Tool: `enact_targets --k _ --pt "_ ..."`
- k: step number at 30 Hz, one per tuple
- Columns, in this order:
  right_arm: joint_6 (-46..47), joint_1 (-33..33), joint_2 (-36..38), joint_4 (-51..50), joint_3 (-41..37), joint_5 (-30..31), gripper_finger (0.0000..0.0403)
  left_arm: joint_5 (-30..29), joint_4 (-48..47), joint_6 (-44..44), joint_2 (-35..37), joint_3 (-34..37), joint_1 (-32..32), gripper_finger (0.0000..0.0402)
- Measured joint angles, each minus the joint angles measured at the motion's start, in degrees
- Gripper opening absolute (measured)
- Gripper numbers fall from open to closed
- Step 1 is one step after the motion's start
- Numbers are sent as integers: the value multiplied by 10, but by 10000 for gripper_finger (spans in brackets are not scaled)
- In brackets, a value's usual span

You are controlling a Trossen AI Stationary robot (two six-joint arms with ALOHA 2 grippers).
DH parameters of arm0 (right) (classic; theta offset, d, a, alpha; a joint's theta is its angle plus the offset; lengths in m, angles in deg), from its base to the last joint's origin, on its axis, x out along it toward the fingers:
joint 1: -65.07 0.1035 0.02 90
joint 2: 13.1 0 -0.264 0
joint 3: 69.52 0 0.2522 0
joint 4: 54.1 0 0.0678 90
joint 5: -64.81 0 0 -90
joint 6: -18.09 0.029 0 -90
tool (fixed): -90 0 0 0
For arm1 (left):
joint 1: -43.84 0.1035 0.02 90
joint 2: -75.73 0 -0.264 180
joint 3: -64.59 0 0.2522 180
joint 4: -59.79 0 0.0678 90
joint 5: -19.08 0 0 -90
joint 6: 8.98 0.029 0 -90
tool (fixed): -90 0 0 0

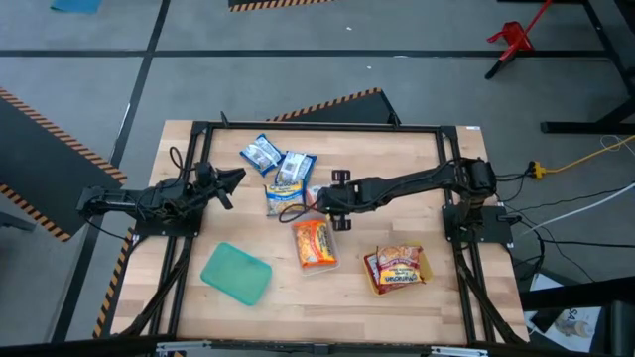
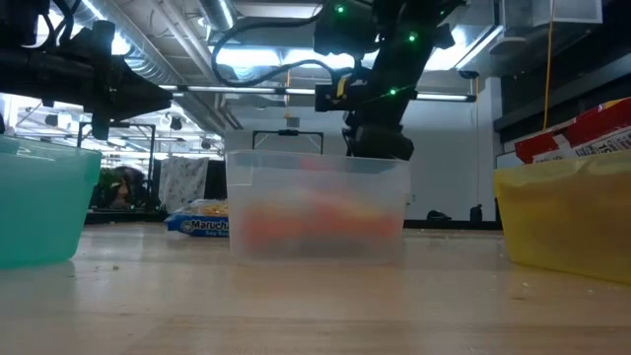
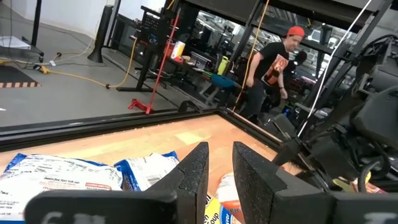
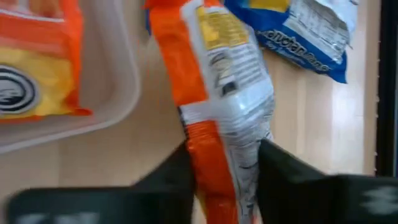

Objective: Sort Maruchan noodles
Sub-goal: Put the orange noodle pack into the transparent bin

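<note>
Sorting looked half done: the right gripper (image 4: 224, 180) clamped an orange packet (image 4: 221, 74) mid-bench beside the clear tray (image 1: 316, 266); blue packets (image 1: 278, 164) remained; left gripper (image 3: 217, 171) waited, slightly parted.

The wooden table (image 1: 417, 307) carries a teal tray (image 1: 236, 273), clear tray (image 1: 316, 266), yellow tray (image 1: 399, 268) and blue-white packets (image 1: 281, 171).

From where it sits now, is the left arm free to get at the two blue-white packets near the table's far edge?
Probably yes. The left tool hangs open beside the blue-white crinkly plastic noodle packets, with bare wood between; the right tool is busy farther along, gripping an orange packet.
</note>
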Motion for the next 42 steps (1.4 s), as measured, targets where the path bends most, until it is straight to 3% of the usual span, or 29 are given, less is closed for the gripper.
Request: enact_targets --k 4,11,18,23,30,33,42 --pt "-4 0 0 -4 2 1 18 0 0 0 0 0 0 66" --pt "-6 0 0 -60 44 24 24 0 0 0 0 0 0 66" --pt "-8 0 1 -208 164 0 11 0 0 0 0 0 0 66" --pt "-19 0 2 -345 296 -122 5 0 0 0 0 0 0 66" --pt "-18 -15 4 -452 470 -370 3 0 0 0 0 0 0 66" --pt "-1 -29 4 -450 493 -447 7 0 0 0 0 0 0 66" --pt "-1 -68 -27 -455 480 -595 7 0 0 -1 0 0 0 66"
